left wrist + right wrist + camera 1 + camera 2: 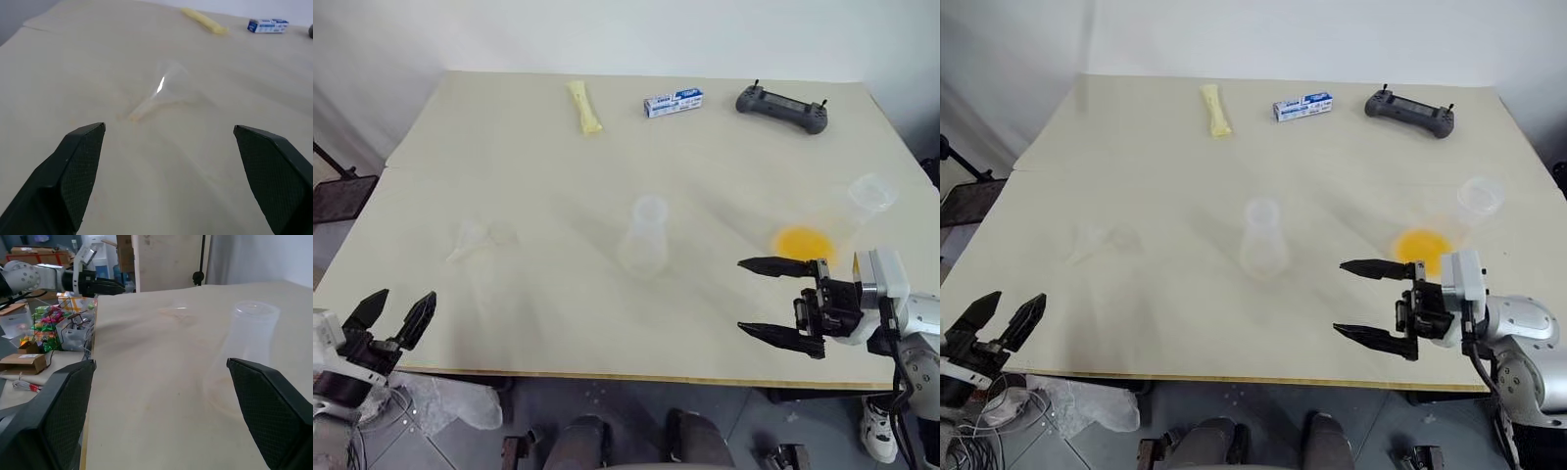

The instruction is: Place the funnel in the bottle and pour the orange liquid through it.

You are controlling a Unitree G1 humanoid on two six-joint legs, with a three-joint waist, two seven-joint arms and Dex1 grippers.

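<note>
Legible text: none that I can make out. The small blue-and-white rectangular carton (673, 103) lying at the far edge of my pale wooden table (509, 294) carries printing along its long side, but the characters are too small to read, in the left wrist view too. The colourful packets beside the table in the right wrist view also bear print, which is equally unreadable.

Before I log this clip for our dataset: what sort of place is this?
Likely a robot test lab, not a home: a plain table with a handheld controller, and beyond its edge, cardboard boxes and loose cables.
</note>
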